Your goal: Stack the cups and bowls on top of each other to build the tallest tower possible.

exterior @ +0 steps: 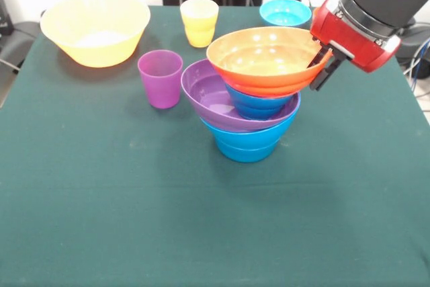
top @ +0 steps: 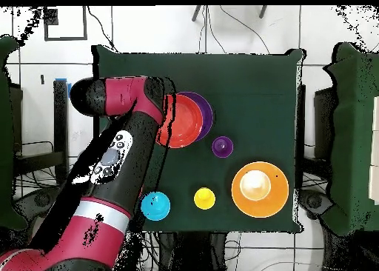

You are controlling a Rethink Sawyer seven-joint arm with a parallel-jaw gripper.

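The tower stands mid-table: a blue bowl (exterior: 247,143) at the bottom, a tilted wide purple bowl (exterior: 213,97) in it, another blue bowl (exterior: 259,104), and the wide orange bowl (exterior: 265,58) on top, leaning. My gripper (exterior: 321,66) comes in from the right and is shut on the orange bowl's right rim, one finger inside and one outside. In the overhead view the arm covers the gripper beside the orange bowl (top: 181,120) and purple bowl (top: 206,111). The purple cup (exterior: 160,77) stands left of the tower and the yellow cup (exterior: 199,21) behind it. The orange cup is out of view.
The large yellow bowl (exterior: 94,28) sits at the far left corner and the small cyan bowl (exterior: 285,13) at the far right. The overhead view shows the purple cup (top: 222,146), yellow cup (top: 204,198), cyan bowl (top: 155,206) and large yellow bowl (top: 259,188).
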